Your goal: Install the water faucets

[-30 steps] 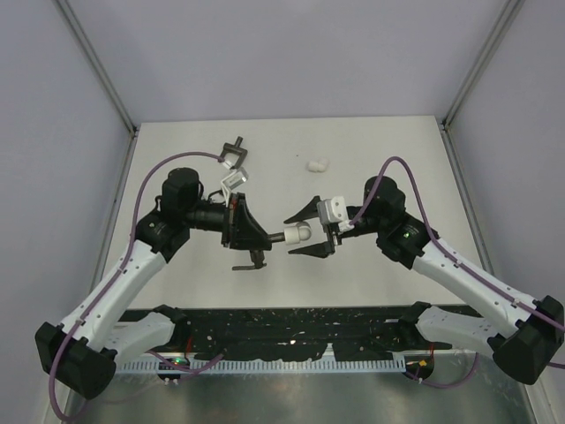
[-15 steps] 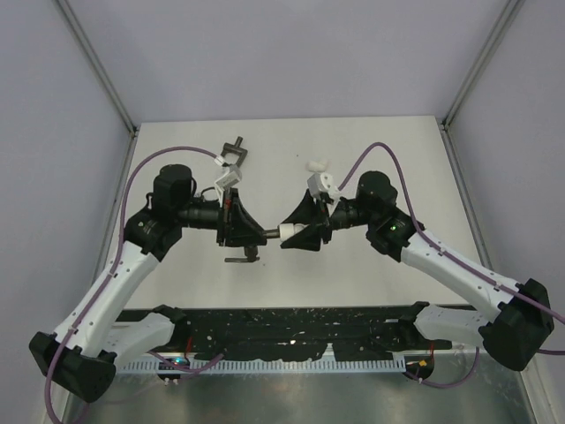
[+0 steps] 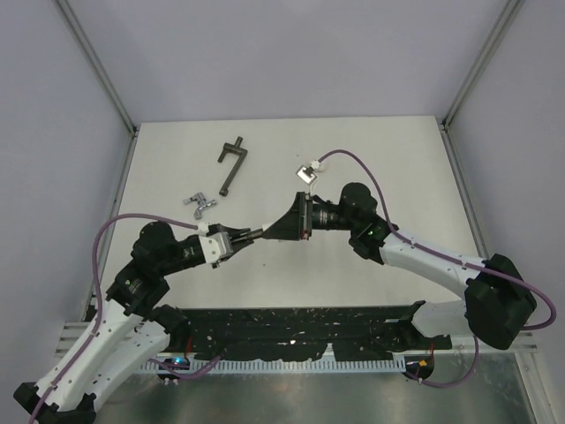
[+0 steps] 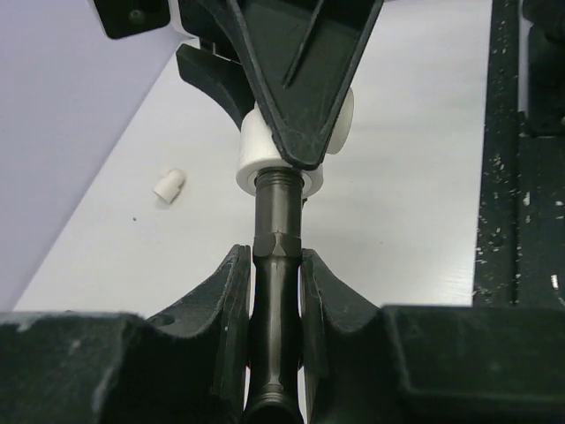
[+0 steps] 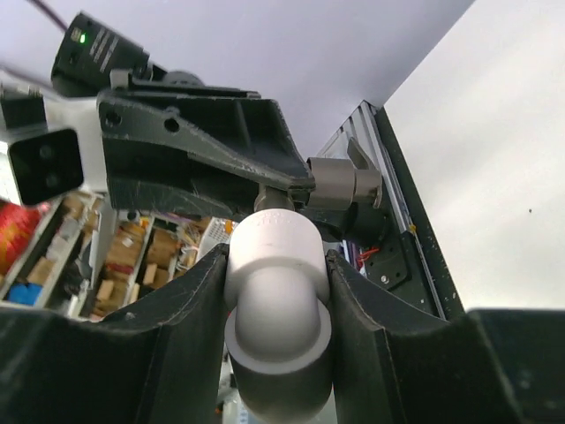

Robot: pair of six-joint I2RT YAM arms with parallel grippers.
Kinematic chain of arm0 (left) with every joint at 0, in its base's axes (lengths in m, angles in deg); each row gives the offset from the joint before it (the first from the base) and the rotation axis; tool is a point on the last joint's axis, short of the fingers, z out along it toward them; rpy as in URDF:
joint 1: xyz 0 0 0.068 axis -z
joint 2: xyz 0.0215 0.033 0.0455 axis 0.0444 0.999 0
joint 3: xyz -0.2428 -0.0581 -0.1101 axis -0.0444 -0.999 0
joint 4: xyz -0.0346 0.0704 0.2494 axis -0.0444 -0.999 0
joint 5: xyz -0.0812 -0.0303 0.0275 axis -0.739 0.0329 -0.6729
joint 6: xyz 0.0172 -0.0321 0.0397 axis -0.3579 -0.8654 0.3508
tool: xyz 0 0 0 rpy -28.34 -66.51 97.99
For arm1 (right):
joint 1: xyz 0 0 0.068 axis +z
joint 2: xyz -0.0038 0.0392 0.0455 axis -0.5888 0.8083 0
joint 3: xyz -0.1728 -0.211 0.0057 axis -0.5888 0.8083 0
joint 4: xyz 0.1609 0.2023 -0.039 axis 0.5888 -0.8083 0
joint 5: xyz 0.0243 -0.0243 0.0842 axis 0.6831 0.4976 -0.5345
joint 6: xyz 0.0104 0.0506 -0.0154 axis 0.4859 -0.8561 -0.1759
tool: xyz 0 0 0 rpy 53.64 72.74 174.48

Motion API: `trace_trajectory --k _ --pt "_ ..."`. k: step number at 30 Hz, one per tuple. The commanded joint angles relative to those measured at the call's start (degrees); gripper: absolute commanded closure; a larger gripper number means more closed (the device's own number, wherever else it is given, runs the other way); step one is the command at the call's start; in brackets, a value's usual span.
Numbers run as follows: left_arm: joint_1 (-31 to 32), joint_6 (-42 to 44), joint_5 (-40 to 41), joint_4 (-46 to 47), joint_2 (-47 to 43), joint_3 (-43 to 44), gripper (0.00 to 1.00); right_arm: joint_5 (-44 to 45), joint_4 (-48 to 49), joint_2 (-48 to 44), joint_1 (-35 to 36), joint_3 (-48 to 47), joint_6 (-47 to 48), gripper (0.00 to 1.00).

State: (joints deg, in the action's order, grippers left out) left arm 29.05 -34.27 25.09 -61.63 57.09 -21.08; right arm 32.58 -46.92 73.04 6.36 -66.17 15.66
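Over the last second the right tool [image 5: 277,269] closed from wide onto the white plastic elbow fitting [image 5: 274,238]. The left tool [image 4: 275,265] clenched the dull grey-bronze metal faucet [image 4: 276,208], whose threaded tip sat inside that elbow, between both tools. Judgement: screwing-in is under way.

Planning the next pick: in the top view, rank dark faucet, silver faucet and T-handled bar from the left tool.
1. Dark faucet, gripped by the left tool.
2. Silver faucet, just behind, leftward.
3. T-handled bar, farther back.

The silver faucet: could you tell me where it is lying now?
Top view: the silver faucet lies on the table, left of centre, just nearer the arms than the T-handled bar.
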Motion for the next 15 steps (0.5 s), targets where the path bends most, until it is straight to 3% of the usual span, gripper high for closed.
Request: trace_trajectory --k 1,2,5,8,10,12,15 --pt "1.5 11.4 11.1 6.3 -1.8 -1.0 1.00 10.5 -4.7 -2.1 -1.1 -1.0 -9.4 0.93" --pt "2.0 11.9 12.2 6.3 -1.8 -1.3 1.00 11.3 -6.3 -2.4 -1.1 -1.0 -9.3 0.91" --pt "2.2 8.7 15.8 5.7 -0.7 -1.6 1.00 12.3 -4.2 -2.9 -1.7 -0.8 -6.7 0.71" --pt "2.1 2.2 17.7 1.0 1.5 1.4 1.00 8.6 0.1 -3.9 -4.4 -1.0 0.6 0.41" --pt "2.1 -1.0 17.6 -1.6 3.1 3.1 1.00 5.7 1.6 -5.3 -6.3 -1.6 7.0 0.27" --pt "2.0 -3.9 16.5 -3.2 4.4 4.2 1.00 4.5 1.4 -7.6 -8.5 -1.4 13.7 0.20" --pt "0.9 -9.0 13.1 -4.9 6.7 5.8 1.00 2.2 -0.3 -11.5 -10.4 -1.0 27.5 0.17"
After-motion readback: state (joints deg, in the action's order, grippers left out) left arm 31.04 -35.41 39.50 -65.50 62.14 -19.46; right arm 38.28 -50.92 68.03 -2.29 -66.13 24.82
